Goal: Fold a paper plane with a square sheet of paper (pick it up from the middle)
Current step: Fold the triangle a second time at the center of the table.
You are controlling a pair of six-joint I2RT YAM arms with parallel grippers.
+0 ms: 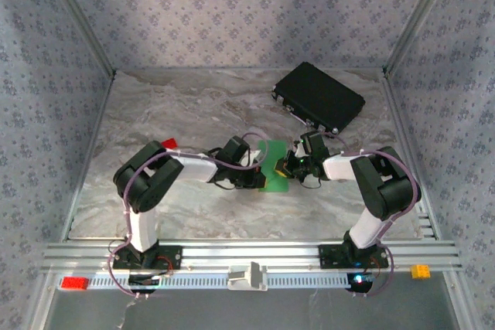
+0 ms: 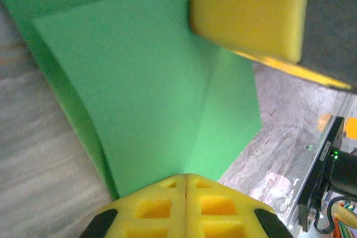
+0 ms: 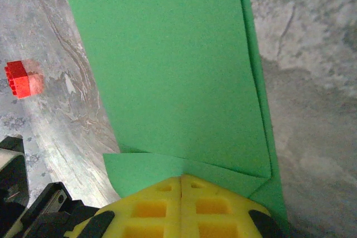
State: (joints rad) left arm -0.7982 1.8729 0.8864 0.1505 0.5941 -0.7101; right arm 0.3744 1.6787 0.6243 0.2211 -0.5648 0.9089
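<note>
The marble table [image 1: 178, 113] lies under both arms. A black case [image 1: 319, 96] sits well beyond the right gripper [image 3: 182, 179], to its outer side. The green paper [image 2: 156, 98] is between the two grippers, partly folded, with a crease down it and a flap turned over at the right gripper's tips. The left gripper [image 2: 186, 178] is closed, pinching the near edge of the paper. The right gripper is also closed, nipping the turned-over flap. A red block [image 3: 23, 79] lies behind the left gripper, apart from the paper.
</note>
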